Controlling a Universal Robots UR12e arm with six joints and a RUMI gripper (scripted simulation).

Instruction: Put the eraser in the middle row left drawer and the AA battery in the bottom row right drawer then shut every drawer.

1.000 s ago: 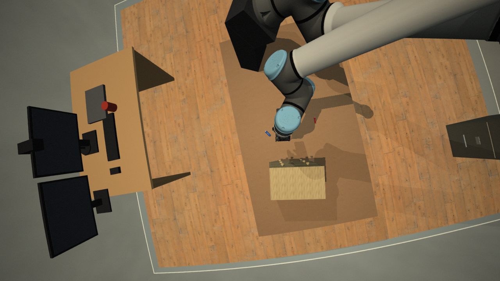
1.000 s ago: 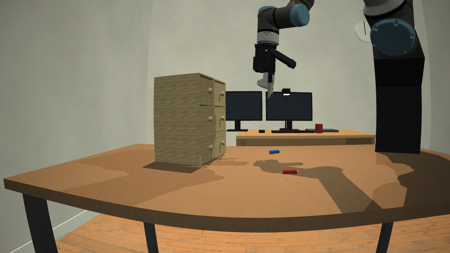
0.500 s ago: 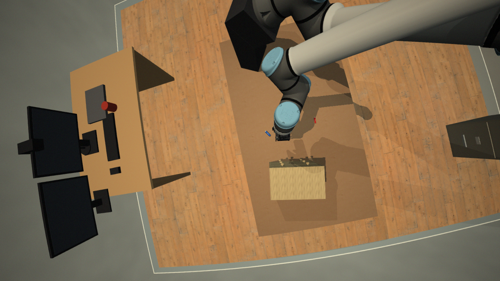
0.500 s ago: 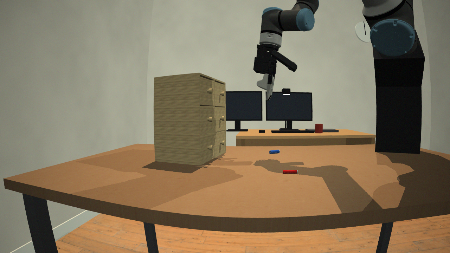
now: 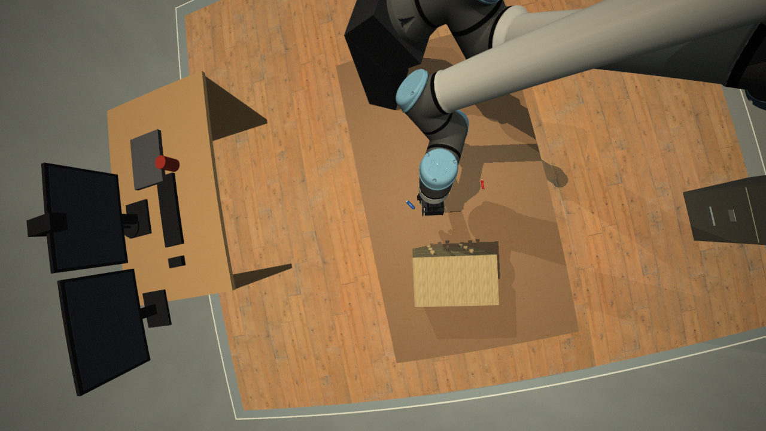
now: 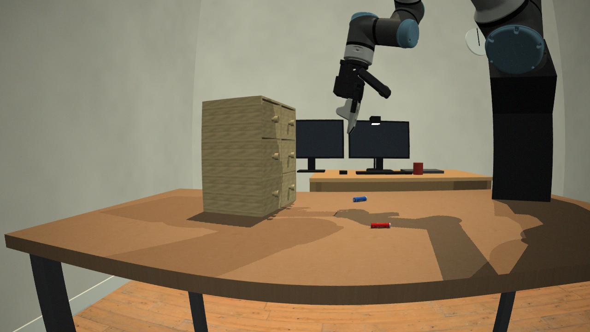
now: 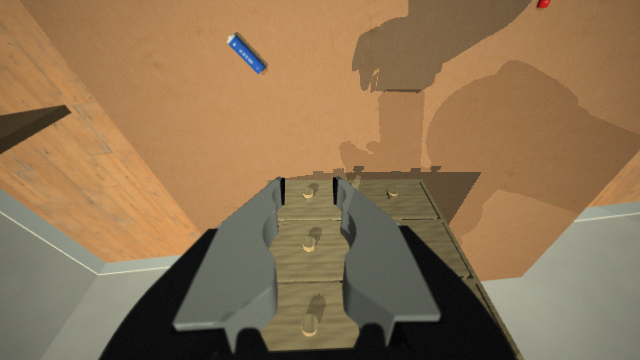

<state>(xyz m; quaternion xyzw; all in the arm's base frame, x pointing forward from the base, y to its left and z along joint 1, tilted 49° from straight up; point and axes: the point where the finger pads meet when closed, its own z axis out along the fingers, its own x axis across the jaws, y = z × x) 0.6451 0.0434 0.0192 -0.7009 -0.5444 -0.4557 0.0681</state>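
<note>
As the exterior view ran from left to right, the wooden chest (image 5: 455,281) (image 6: 233,157) (image 7: 310,267) came first, upright, its drawers apparently all shut. The eraser was in none of the views; it might already have been inside, but that could not be confirmed. Next, above the table and in front of the chest, hung the gripper (image 5: 432,208) (image 6: 351,131) (image 7: 308,179), its fingers partly apart with nothing between them. Below, a blue battery (image 5: 410,205) (image 6: 359,198) (image 7: 247,54) and a red battery (image 5: 482,184) (image 6: 380,225) (image 7: 543,3) lay apart on the table, so the battery delivery seemed left to do; which was the AA was unclear. The brown tabletop (image 5: 396,321) (image 6: 330,260) (image 7: 175,100) was streaked with shadows. Behind stood a desk (image 5: 198,214) (image 6: 453,177) with two monitors and a red mug (image 5: 167,163) (image 6: 417,168), against grey walls (image 6: 123,82).

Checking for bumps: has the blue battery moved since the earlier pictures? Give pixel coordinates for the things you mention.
No; the blue battery (image 5: 410,205) (image 6: 359,198) (image 7: 247,54) keeps its place relative to the chest (image 5: 455,281) (image 6: 233,157) (image 7: 290,265) in the top and exterior views.
</note>
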